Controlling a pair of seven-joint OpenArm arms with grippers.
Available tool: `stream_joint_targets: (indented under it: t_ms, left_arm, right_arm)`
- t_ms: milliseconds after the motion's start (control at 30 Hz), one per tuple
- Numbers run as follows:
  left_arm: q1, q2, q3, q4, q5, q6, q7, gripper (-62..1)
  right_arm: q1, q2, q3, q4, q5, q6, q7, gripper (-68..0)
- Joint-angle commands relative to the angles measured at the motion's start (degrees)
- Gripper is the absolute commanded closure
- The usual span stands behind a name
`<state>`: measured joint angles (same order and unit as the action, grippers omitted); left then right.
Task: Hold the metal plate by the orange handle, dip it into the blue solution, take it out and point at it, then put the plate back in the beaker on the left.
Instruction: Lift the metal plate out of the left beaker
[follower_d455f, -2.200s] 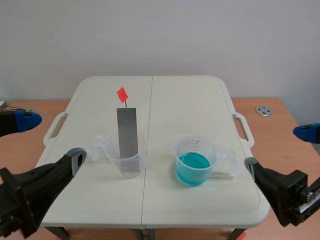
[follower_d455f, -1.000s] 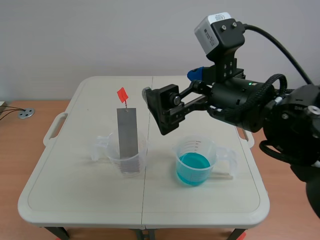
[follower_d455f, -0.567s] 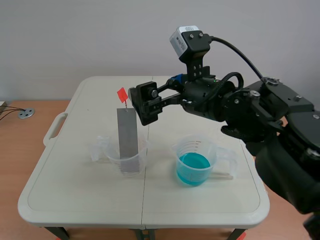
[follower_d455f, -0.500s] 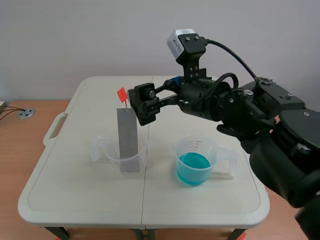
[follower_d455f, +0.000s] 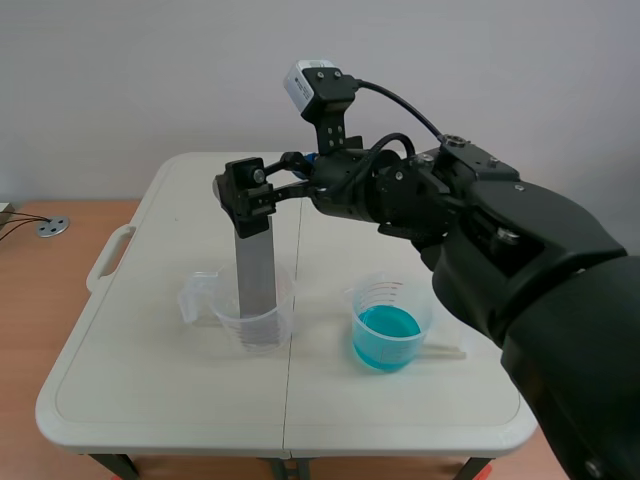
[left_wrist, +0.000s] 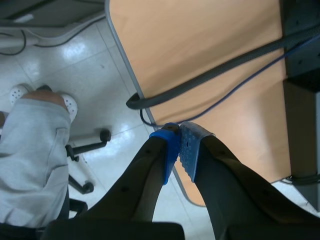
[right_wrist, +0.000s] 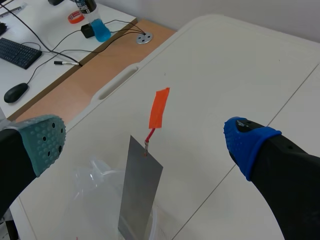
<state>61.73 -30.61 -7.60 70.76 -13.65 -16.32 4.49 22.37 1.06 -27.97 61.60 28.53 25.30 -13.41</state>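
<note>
The right gripper (right_wrist: 145, 140) hangs wide open over the white table (follower_d455f: 160, 380). Between its fingers, the metal plate (right_wrist: 140, 195) stands upright in the clear beaker (follower_d455f: 250, 315), with the orange handle (right_wrist: 159, 108) just ahead. The left gripper (left_wrist: 179, 150) is pressed closed on nothing.

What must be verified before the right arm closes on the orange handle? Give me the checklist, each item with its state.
1. Right fingers open wide: ok.
2. Orange handle lies in the gap between them: ok.
3. Fingers far enough forward to pinch the handle: cannot tell.
4. Metal plate stands in the left beaker: ok.
5. Blue solution sits in its upright cup, apart from the left beaker: ok.
6. Left fingers shut, nowhere near the plate: ok.
</note>
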Motion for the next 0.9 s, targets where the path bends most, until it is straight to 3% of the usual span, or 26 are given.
stream_joint_targets:
  t_ms: [0, 467, 600, 867]
  left_arm:
    - [-0.1, 0.3, 0.2, 0.1, -0.2, -0.1, -0.3, -3.2]
    - [-4.7, 0.3, 4.4, -6.0, -0.2, -0.1, -0.4, -3.2]
    - [-5.4, 0.3, 4.5, -7.0, -0.2, -0.1, -0.4, -3.2]
    - [-5.6, 0.3, 4.5, -7.3, -0.2, -0.2, -0.4, -3.2]
  right_arm:
    - [2.4, -1.1, -0.4, -0.5, 0.7, 0.1, 0.8, -66.3]
    - [9.9, -7.1, -0.7, -14.9, 0.7, 0.3, 1.7, -66.3]
    - [11.9, -8.5, -0.7, -19.8, 0.7, 3.0, 3.7, -66.3]
    - [14.0, -10.0, -0.7, -24.6, 0.7, 4.8, 5.2, -66.3]
